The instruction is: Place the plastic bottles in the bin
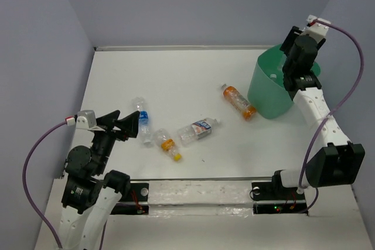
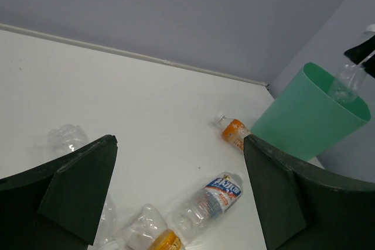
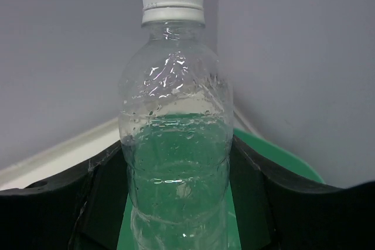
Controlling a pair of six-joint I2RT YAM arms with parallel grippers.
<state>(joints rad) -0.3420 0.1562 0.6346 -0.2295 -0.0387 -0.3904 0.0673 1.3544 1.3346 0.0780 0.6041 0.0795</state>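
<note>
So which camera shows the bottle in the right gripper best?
The right wrist view: the clear bottle fills it, clamped in the right gripper. The left wrist view shows it small above the bin. From the top, the arm hides it.

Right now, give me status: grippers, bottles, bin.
Right gripper shut on clear bottle, over bin. Left gripper open, beside blue-label bottle. Also loose on table: near orange bottle, white-red-blue bottle, far orange bottle. Bin mouth partly covered.
</note>
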